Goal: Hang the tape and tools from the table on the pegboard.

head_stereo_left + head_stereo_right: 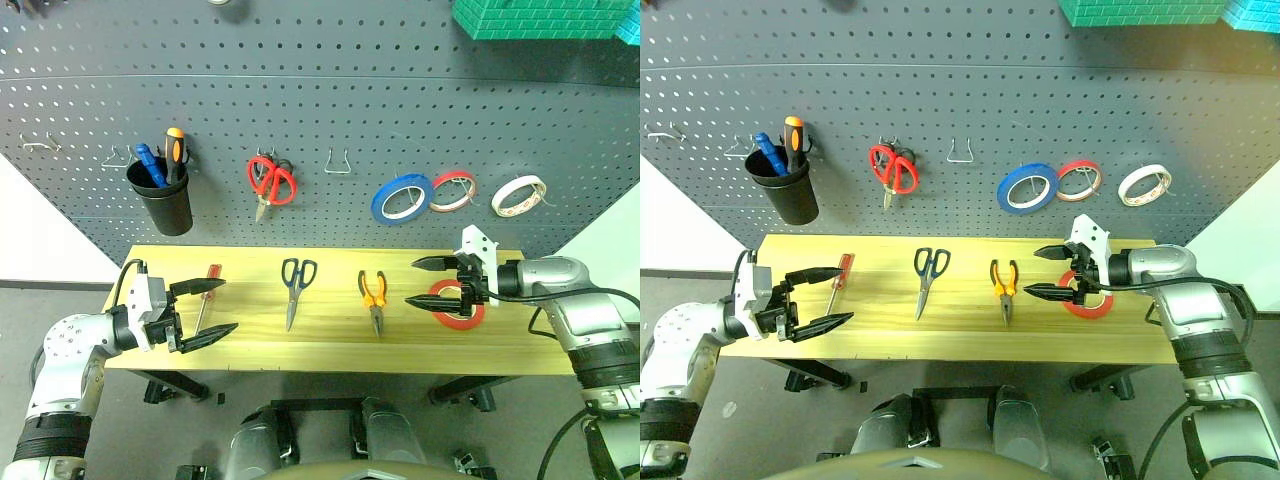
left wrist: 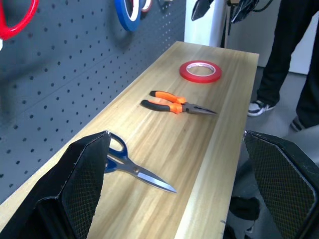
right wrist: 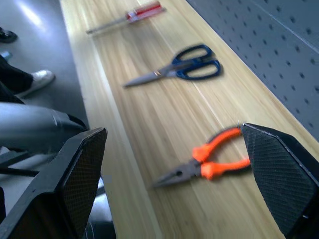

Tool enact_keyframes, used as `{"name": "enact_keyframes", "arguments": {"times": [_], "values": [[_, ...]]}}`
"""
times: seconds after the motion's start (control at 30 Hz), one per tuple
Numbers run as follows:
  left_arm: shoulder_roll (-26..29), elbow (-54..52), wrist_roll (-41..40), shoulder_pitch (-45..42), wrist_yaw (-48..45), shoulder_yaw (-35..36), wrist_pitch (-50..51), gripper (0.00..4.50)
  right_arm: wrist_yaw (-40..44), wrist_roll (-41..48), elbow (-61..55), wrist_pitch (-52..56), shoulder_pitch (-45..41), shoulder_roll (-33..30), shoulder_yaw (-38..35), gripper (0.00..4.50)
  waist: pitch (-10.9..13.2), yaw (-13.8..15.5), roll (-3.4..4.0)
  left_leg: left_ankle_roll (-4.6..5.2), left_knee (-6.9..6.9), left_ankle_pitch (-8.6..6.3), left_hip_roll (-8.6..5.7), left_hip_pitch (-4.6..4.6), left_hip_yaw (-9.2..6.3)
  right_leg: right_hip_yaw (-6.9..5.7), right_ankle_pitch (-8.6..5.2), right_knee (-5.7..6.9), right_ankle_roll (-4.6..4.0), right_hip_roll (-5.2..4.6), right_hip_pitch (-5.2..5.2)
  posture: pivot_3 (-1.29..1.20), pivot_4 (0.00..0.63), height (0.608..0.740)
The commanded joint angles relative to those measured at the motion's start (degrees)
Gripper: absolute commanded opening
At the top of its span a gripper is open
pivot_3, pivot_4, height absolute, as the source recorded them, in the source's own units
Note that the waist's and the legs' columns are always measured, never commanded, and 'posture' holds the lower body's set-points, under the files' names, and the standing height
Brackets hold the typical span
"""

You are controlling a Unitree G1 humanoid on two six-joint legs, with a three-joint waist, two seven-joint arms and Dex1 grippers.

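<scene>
On the light wooden table (image 1: 250, 355) lie a red-handled screwdriver (image 1: 207, 290), dark-handled scissors (image 1: 296, 285), orange-and-black pliers (image 1: 373, 295) and a flat red roll of tape (image 1: 462, 318). My left gripper (image 1: 228, 305) hovers open at the table's left end, right beside the screwdriver, with nothing between its fingers (image 2: 79, 189). Over the right end my right gripper (image 1: 412, 282) is open and empty, just left of the tape and partly covering it. Its fingers (image 3: 279, 174) point along the table over the pliers (image 3: 209, 164). The dark grey pegboard (image 1: 400, 90) rises behind the table.
On the pegboard hang a black cup (image 1: 165, 205) holding a screwdriver and a blue tool, red-handled scissors (image 1: 270, 180), a blue roll (image 1: 400, 197), a red-edged roll (image 1: 452, 188), a cream roll (image 1: 518, 193) and a bare wire hook (image 1: 338, 160). A person's legs (image 2: 284, 50) stand past the table's right end.
</scene>
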Motion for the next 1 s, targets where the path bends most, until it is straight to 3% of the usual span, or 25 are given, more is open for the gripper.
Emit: {"name": "enact_keyframes", "arguments": {"times": [0.03,0.23,0.5,0.73,1.0], "values": [[0.2,-0.4,0.4,-0.9,0.6,0.2,-0.7,4.47,-2.5,-2.6,1.0,0.2,-1.3,-1.1,-0.2,4.50,0.0,0.0,0.00,0.00,0.00,0.00,0.00,0.01,0.00,0.00,0.00,0.00,0.00,0.00,0.00,-0.12,0.123,0.730],[-1.0,-3.8,4.0,-3.8,6.4,-3.3,2.8,4.47,-9.5,-9.6,4.7,-0.3,-3.0,0.2,2.1,4.50,0.5,0.0,0.10,0.00,0.00,0.00,0.00,0.00,0.00,0.00,-0.01,0.00,-0.01,-0.04,0.00,-0.12,0.170,0.730],[-3.8,-10.5,8.8,-7.4,12.8,-11.3,9.5,4.47,-14.5,-11.3,2.0,6.0,-0.6,-1.0,1.0,4.50,4.2,0.0,0.14,0.02,0.04,0.02,0.00,0.08,-0.01,0.05,-0.01,0.05,-0.02,-0.08,0.13,-0.15,0.272,0.730],[-7.7,-0.3,16.9,-14.7,15.3,-17.9,5.0,4.47,-15.0,-11.1,-2.4,16.7,-0.4,-2.1,2.3,4.50,7.3,-0.2,0.13,0.06,0.30,0.04,0.00,0.06,-0.01,0.13,-0.01,0.47,-0.02,-0.12,0.20,-0.18,0.328,0.730],[-14.0,6.7,21.1,-23.6,18.4,-22.6,6.0,4.47,-21.4,-14.2,3.1,17.4,-3.8,0.3,3.1,4.50,10.3,-0.4,0.05,0.18,0.45,0.11,0.01,-0.09,0.02,0.19,0.00,0.51,-0.01,-0.16,0.07,-0.22,0.366,0.730]]}}
